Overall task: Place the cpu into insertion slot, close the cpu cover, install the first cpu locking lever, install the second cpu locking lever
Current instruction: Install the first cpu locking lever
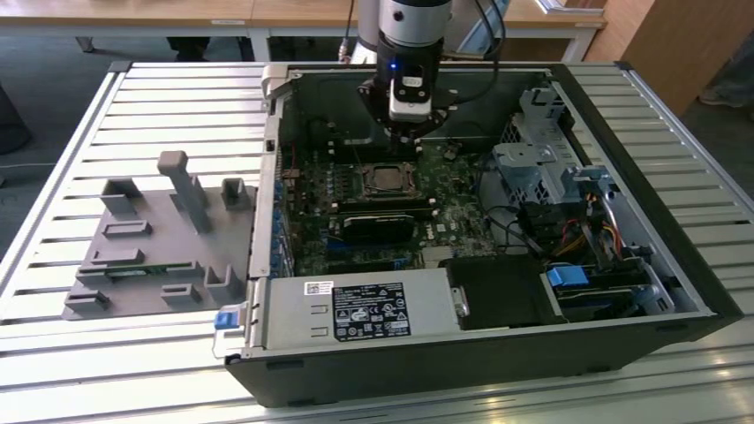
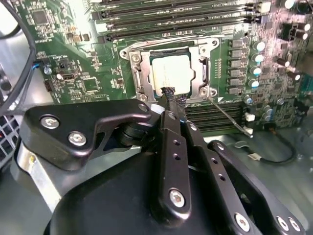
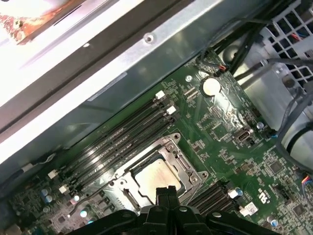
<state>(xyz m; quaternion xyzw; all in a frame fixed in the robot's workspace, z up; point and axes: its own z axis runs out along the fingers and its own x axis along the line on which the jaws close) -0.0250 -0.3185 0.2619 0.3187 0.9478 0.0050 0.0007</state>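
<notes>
Open PC case (image 1: 471,375) on slatted bench (image 1: 71,353), centre-right of the exterior view. Arm (image 1: 412,26) reaches down from top centre. Jaws are inside the case over the mobo (image 1: 454,221), just above the cpu (image 1: 383,180) in that frame. Cpu sits in the slot (image 2: 166,52), pale face up, square to it. Cover (image 2: 203,73) is down around the chip, w/ the metal face showing through the cut-out. Jaws clenched, tips together, nothing seen between them. In the second wrist view the fingertips (image 2: 172,100) hang over the cover's edge nearest the camera; contact w/ cover: cannot tell. Thin wire lever (image 2: 226,116) runs out from a corner of the cover across the neighbouring black slots, free end clear of the frame; latched or not: cannot tell. Long memory slots (image 2: 161,19) lie on the far side of the cpu from the jaws. Grey fixture (image 1: 154,238) at left of the exterior view, on the bench, well apart from the case interior. PSU (image 1: 359,314) at lower centre, inside the case's near wall.
</notes>
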